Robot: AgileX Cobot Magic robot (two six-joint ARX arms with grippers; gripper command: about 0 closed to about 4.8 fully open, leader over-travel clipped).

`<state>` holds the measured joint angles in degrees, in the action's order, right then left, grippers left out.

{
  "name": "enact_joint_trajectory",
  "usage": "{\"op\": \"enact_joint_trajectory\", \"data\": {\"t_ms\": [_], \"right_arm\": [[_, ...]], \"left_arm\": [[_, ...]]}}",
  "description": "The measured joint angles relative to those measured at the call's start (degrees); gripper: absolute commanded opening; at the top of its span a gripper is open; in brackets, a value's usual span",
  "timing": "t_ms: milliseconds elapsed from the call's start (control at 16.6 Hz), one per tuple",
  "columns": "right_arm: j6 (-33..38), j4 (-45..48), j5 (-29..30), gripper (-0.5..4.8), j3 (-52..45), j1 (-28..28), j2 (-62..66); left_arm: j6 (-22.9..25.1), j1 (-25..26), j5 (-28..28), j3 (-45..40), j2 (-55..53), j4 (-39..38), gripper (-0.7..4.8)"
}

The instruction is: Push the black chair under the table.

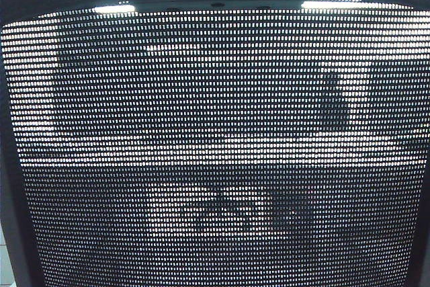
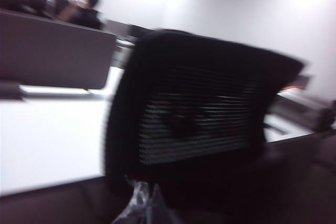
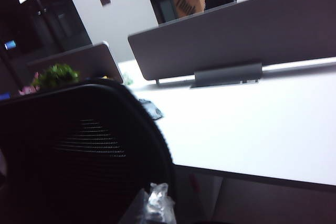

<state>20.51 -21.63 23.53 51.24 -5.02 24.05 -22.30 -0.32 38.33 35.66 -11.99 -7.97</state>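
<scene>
The black chair's mesh back [image 1: 215, 152] fills the whole exterior view, close to the camera, under its solid black top frame. No gripper shows in that view. In the left wrist view the black chair [image 2: 199, 114] appears blurred, with its mesh headrest in front of the white table [image 2: 47, 145]. My left gripper [image 2: 145, 195] sits low against the chair's dark frame, fingertips together. In the right wrist view the black chair [image 3: 79, 150] stands at the edge of the table [image 3: 252, 129]. My right gripper [image 3: 158, 196] is beside the chair's frame, shiny tips closed with nothing between them.
Grey divider screens [image 3: 236, 30] [image 2: 52, 51] stand along the far side of the tabletop. A small dark object [image 3: 151, 109] lies on the top near the chair. A green plant [image 3: 55, 74] and a seated person [image 2: 86, 11] are farther back.
</scene>
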Motion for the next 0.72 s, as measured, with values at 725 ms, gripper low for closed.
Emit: {"op": "enact_joint_trajectory", "data": {"t_ms": [725], "right_arm": [[11.2,-14.4,0.4,-0.06,-14.7,-6.8,-13.0]], "left_arm": [[-0.5,0.0,5.2,-8.4,5.8,-31.8,-0.06]]}}
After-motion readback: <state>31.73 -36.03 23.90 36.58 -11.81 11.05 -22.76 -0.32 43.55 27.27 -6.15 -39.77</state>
